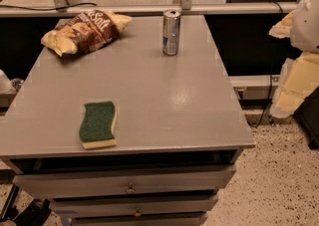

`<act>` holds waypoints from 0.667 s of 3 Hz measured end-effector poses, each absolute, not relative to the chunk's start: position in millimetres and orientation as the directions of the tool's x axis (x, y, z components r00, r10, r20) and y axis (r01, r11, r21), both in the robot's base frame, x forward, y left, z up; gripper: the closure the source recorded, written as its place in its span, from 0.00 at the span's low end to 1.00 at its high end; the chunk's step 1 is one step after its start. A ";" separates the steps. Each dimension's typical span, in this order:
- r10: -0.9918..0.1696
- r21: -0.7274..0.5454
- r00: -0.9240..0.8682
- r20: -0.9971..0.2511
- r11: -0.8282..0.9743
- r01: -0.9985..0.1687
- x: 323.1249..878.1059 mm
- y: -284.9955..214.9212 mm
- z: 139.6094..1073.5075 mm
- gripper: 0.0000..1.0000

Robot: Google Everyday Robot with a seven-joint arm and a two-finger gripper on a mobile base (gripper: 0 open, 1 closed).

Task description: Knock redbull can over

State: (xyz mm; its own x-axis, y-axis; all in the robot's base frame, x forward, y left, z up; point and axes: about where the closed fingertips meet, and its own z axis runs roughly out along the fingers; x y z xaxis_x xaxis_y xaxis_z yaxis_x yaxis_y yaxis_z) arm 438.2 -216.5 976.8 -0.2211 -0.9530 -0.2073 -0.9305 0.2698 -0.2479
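Observation:
The redbull can (171, 32) stands upright near the far edge of the grey table (164, 105), a little right of the middle. It is slim and silver with blue panels and a shiny top rim. My gripper (297, 83) shows as white and pale yellow parts at the right edge of the view, off the table's right side and well apart from the can.
A brown and yellow chip bag (85, 32) lies at the far left of the table. A green and yellow sponge (98, 124) lies near the front left. Drawers (129, 187) sit under the tabletop. A rail and glass wall (149, 8) run behind the table.

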 end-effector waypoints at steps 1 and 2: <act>-0.952 -0.258 -0.221 -0.212 0.272 -0.927 439.1 -215.8 978.6 0.00; -0.941 -0.291 -0.217 -0.259 0.291 -0.912 457.6 -217.1 972.4 0.00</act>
State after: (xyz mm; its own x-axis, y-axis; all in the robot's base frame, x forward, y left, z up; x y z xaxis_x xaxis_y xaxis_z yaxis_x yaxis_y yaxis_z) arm 457.6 -217.1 972.4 -0.2173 -0.9410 -0.2592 -0.9116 0.2906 -0.2907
